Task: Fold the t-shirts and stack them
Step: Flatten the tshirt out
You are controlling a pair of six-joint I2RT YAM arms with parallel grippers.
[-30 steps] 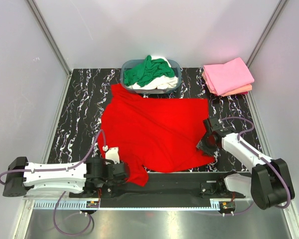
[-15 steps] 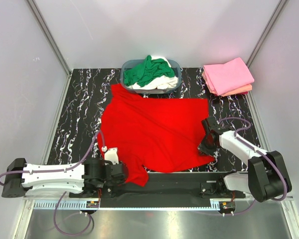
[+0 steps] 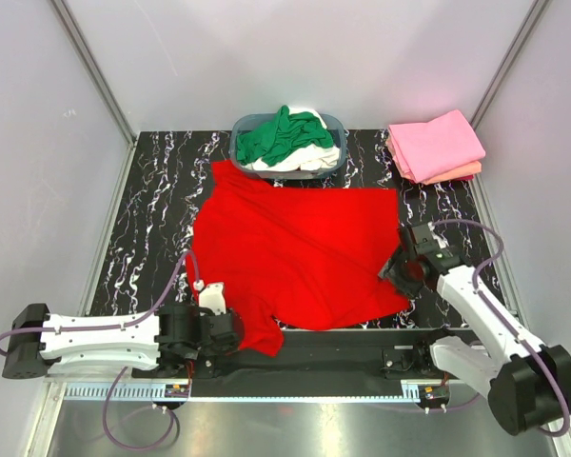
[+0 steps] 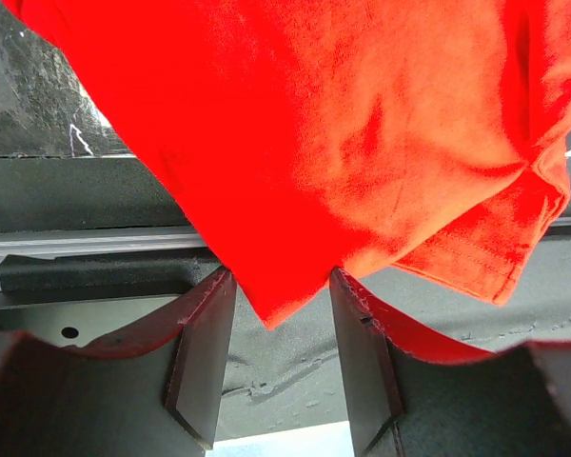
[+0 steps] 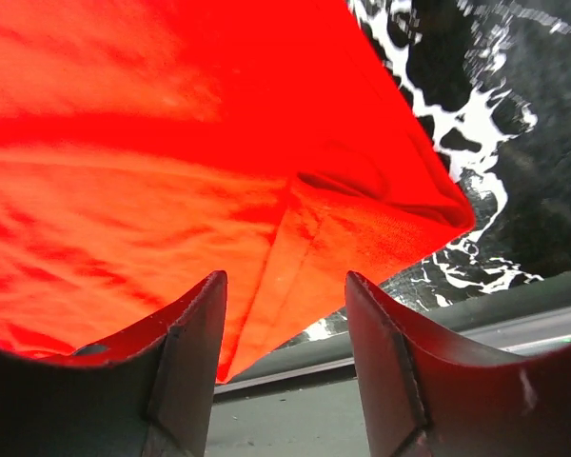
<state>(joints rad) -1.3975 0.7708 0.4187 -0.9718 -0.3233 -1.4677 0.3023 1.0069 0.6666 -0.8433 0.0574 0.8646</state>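
Flat on table (image 3: 152, 209): red t-shirt (image 3: 300, 257), spread for folding. Both claws half open, gripping nothing: left gripper (image 4: 281, 352) straddles near-left corner, right gripper (image 5: 285, 352) near-right hem corner, likely for paired lift. Folded pink t-shirts (image 3: 436, 145) stacked far right; rest in basket (image 3: 236, 145).

Being counted: 1 red t-shirt (image 3: 295, 257), 1 green t-shirt (image 3: 281, 135), 1 white t-shirt (image 3: 314, 158), 1 pink t-shirt (image 3: 438, 143), 1 salmon t-shirt (image 3: 460, 173). 5 shirts min. are being tallied; hidden layers can't be told. 1 basket (image 3: 335, 122) & 2 arms (image 3: 105, 338) (image 3: 481, 309) are being counted too.
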